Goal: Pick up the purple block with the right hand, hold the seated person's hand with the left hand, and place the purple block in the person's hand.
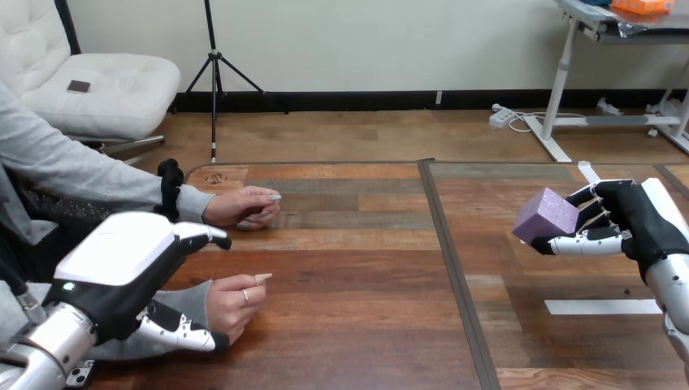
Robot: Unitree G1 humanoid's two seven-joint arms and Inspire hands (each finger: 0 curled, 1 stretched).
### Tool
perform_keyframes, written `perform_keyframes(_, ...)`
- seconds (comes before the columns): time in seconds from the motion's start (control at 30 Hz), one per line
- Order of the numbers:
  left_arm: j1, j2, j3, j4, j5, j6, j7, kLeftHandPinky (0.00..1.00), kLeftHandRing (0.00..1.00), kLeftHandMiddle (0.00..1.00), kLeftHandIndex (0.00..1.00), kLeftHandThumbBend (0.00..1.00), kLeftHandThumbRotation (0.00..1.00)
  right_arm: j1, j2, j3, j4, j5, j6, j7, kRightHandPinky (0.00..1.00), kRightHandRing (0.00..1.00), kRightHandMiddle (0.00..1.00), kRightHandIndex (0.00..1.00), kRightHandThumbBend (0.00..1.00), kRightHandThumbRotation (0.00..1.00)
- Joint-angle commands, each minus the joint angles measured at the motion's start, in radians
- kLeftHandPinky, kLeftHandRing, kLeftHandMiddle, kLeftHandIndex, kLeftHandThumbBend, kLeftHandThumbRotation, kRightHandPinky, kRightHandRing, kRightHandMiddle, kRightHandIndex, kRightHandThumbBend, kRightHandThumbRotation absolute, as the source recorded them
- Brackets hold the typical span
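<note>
One step is done: right robot hand (pixel 635 218) clasps purple block (pixel 546 215); left robot hand (pixel 122 262), uncurled, only flanks the person's nearer hand (pixel 233 302).

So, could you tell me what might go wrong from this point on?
The purple block is pinched at the fingertips of the right robot hand, far across the table from the person's nearer hand; it may slip on the way. That hand is curled, offering no open palm, and the left robot hand only lies beside it.
</note>
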Motion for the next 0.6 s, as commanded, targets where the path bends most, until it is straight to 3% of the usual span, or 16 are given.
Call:
perform_keyframes(0.0, -0.085, 0.037, -0.027, 0.051, 0.008, 0.001, 0.025, 0.75, 0.81, 0.83, 0.78, 1.00, 0.40, -0.043, 0.004, -0.023, -0.055, 0.019, -0.021, 0.002, 0.35, 0.39, 0.43, 0.45, 0.87, 0.00)
perform_keyframes(0.37, -0.143, 0.055, -0.083, 0.149, 0.027, -0.004, 0.038, 0.76, 0.81, 0.83, 0.79, 1.00, 0.41, -0.047, -0.001, -0.017, -0.052, 0.010, -0.023, -0.002, 0.36, 0.40, 0.43, 0.45, 0.86, 0.00)
perform_keyframes(0.57, -0.175, 0.057, -0.110, 0.213, 0.035, -0.002, 0.056, 0.76, 0.81, 0.82, 0.79, 1.00, 0.37, -0.050, -0.002, -0.015, -0.050, 0.006, -0.017, -0.004, 0.36, 0.40, 0.44, 0.45, 0.86, 0.00)
